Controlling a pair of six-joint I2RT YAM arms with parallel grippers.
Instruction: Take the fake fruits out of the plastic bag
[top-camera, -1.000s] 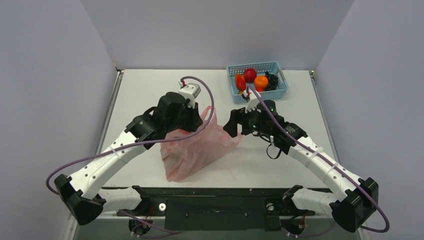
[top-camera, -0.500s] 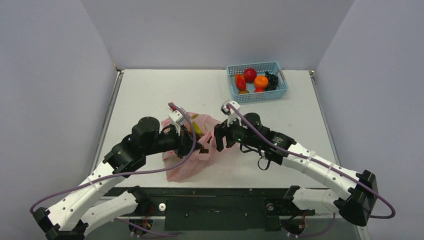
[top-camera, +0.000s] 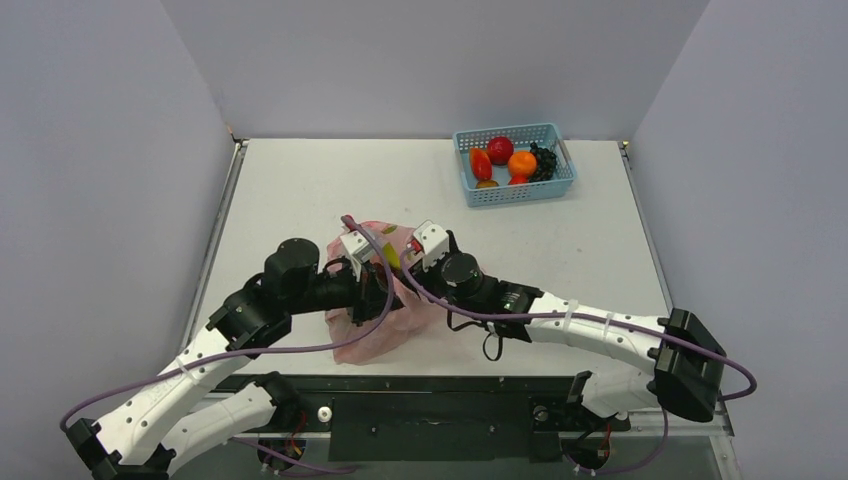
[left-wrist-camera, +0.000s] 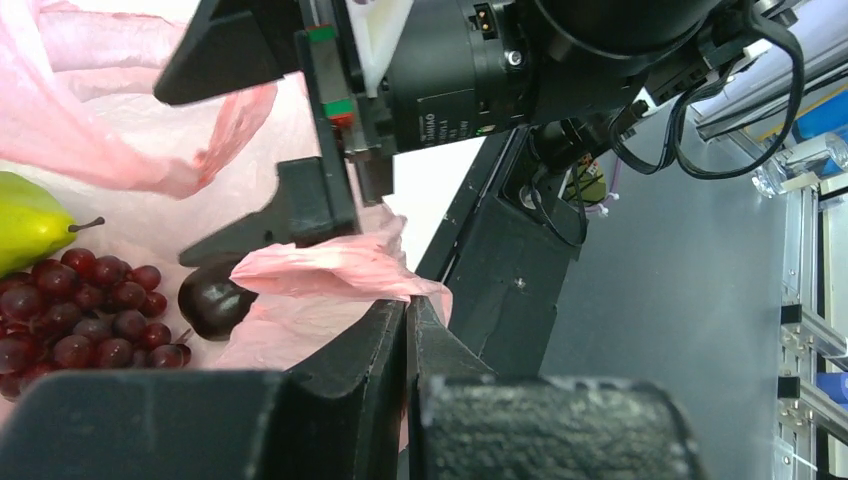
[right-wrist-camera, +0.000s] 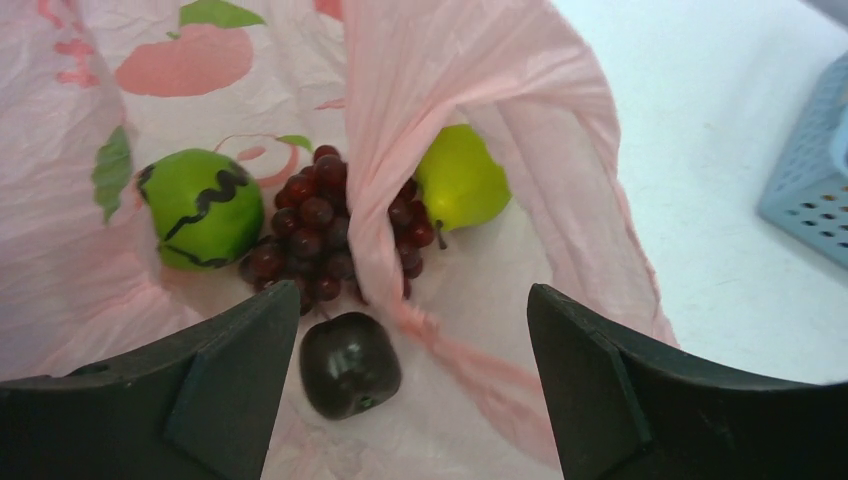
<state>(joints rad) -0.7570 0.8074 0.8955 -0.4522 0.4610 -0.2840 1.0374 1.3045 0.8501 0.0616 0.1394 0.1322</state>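
Now that both my arms have swung in low, the overhead view shows my left pincer (top-camera: 388, 290) at the near lip of the plastic bag (top-camera: 360, 335). The bag lies mid-table, its rim still held up as it was a second ago. My right pincer (top-camera: 412, 262) has slid from beside the bag to over its mouth. The blue basket (top-camera: 520, 129) stands well apart at the far right.

From my left wrist, the fingers are pressed together on a fold of pink film, holding the rim. The right pincer's black fingers hang just beyond.

From my right wrist, my jaws stand wide apart with nothing in them, looking straight into the opened bag. The fake fruits all lie inside: green watermelon (right-wrist-camera: 205, 205), grape bunch (right-wrist-camera: 305, 235), pear (right-wrist-camera: 460, 180) and small dark fruit (right-wrist-camera: 350, 365). A strip of bag is draped across the grapes. I judge the mouth is now held open enough. The dark fruit, nearest my jaws, looks the likeliest first pick. None is out yet.
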